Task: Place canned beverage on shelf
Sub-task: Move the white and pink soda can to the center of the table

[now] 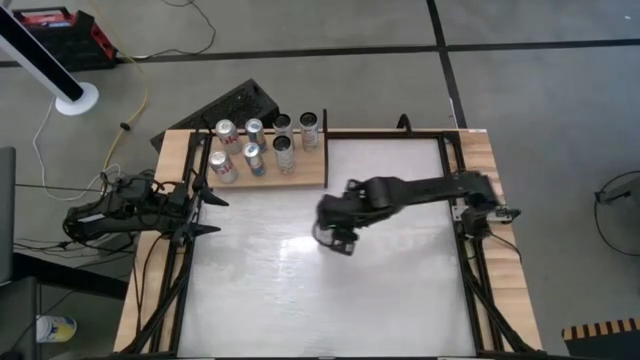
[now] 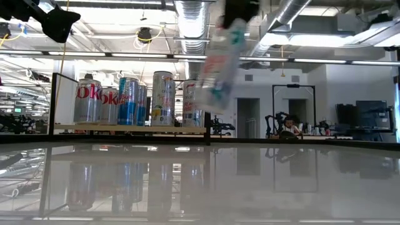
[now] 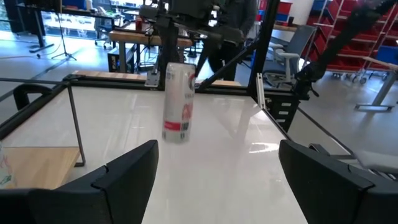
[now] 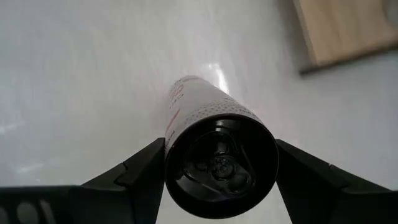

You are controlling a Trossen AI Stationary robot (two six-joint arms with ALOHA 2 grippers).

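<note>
A slim white can [image 3: 179, 102] with red print hangs over the middle of the white table, with my right gripper [image 1: 335, 233] shut on it. In the low view the can [image 2: 219, 62] is tilted and well above the tabletop. The shelf [image 1: 310, 170], a light-wood board, lies at the table's far left. Several cans [image 1: 255, 150] stand upright on it. My left gripper [image 1: 215, 215] waits at the table's left edge near the shelf, level and open, with nothing between its fingers. My right gripper pinches the can by its upper end [image 4: 180, 146], just below the dark lid, one finger [image 4: 140, 171] on each side. The fingers come from above, slanting down. The can hangs below them, tilted and clear of the table.
Black frame rails [image 1: 455, 170] run along the table's sides. A black box [image 1: 238, 103] stands on the floor behind the shelf. The shelf's front right corner [image 1: 318, 150] carries no can. Bare white tabletop [image 1: 320, 300] lies toward the near edge.
</note>
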